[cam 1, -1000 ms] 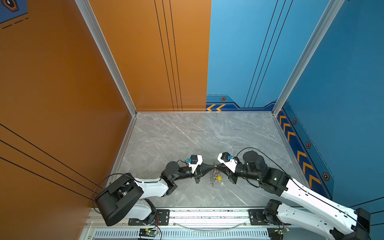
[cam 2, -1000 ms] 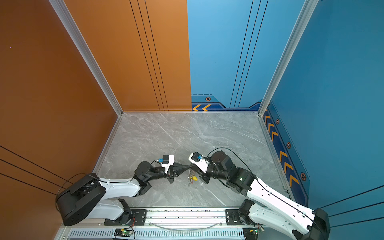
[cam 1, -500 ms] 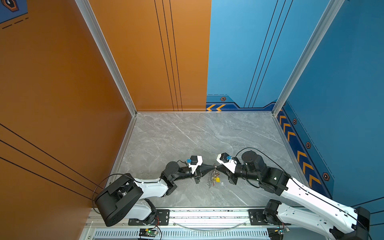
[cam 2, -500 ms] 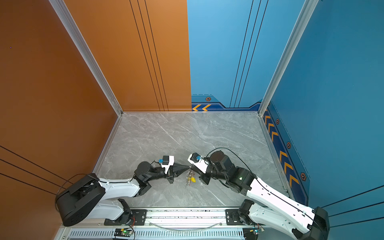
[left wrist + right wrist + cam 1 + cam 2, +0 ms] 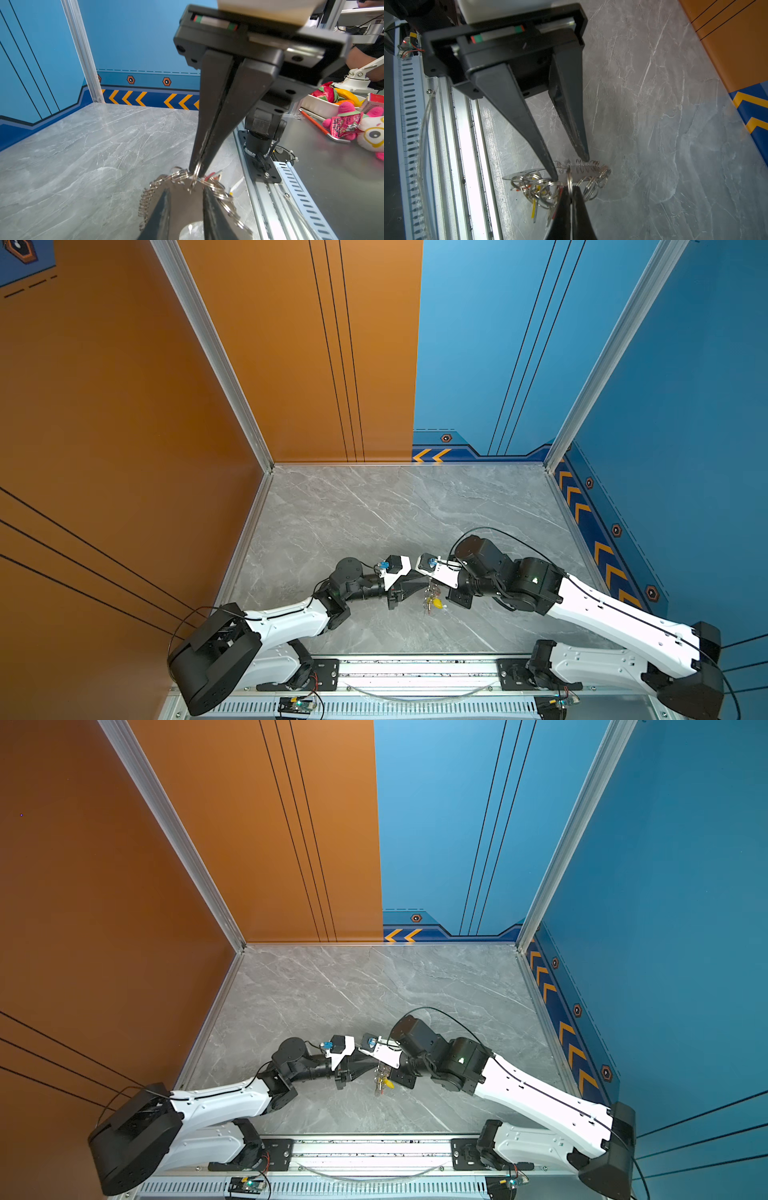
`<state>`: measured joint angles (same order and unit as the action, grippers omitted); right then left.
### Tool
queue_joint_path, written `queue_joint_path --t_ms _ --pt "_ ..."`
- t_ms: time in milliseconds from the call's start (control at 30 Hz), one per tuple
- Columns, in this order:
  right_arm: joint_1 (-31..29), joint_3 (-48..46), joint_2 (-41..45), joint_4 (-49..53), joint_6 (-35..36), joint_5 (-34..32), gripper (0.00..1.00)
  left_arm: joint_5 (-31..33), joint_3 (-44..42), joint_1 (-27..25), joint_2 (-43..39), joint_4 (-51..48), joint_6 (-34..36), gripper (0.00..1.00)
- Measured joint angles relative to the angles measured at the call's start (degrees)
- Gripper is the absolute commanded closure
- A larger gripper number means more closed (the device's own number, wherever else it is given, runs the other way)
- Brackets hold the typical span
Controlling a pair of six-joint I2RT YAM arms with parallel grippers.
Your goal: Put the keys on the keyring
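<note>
A bundle of silver rings hangs between my two grippers well above the marble floor, with the keys (image 5: 435, 604) (image 5: 386, 1083) dangling below it. In the right wrist view the keys (image 5: 534, 208) show as thin blades with yellow and red parts. The keyring is a single ring (image 5: 569, 180) among several rings strung along the rim of a thin metal plate (image 5: 577, 176). My right gripper (image 5: 570, 190) (image 5: 197, 166) is shut on that ring. My left gripper (image 5: 186, 189) (image 5: 570, 166) is open, its fingertips on either side of the plate.
The aluminium rail (image 5: 415, 672) with both arm bases runs along the front edge, in front of the bundle. Orange and blue walls close in the other sides. Beyond the rail, a metal table carries plush toys (image 5: 365, 128) and a white tray (image 5: 318, 106).
My left gripper has opened from shut. My right gripper has closed fully on the ring. Both grippers stay tip to tip with the bundle between them.
</note>
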<state>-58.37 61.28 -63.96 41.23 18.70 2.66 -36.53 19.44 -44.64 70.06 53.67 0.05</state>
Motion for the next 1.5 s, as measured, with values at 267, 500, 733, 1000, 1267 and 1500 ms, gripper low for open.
queue_joint_path --t_ms 267,500,733,1000,1267,1500 --pt "-1.51 1.57 -2.49 3.39 2.14 -1.53 1.00 -0.28 0.20 0.02 0.07 -1.29 -0.04 0.73" --pt "-1.99 2.47 -3.58 4.46 2.54 -2.56 1.00 -1.29 0.22 0.13 0.13 -1.42 -0.52 0.79" --pt "-1.99 3.39 -4.48 5.62 2.54 -2.97 1.00 -2.60 0.44 0.46 0.46 -1.64 -1.33 0.85" --pt "-1.73 3.61 -4.83 6.36 2.51 -2.71 1.00 -3.41 0.63 0.50 0.94 -1.62 -1.84 0.83" --pt "1.11 0.76 -2.47 2.01 2.49 1.57 1.00 -4.09 1.33 0.83 1.27 -1.70 -2.03 0.85" --pt "1.70 -1.16 -0.63 -0.50 2.49 3.37 1.00 -5.07 2.10 0.83 2.49 -1.92 -2.64 0.96"
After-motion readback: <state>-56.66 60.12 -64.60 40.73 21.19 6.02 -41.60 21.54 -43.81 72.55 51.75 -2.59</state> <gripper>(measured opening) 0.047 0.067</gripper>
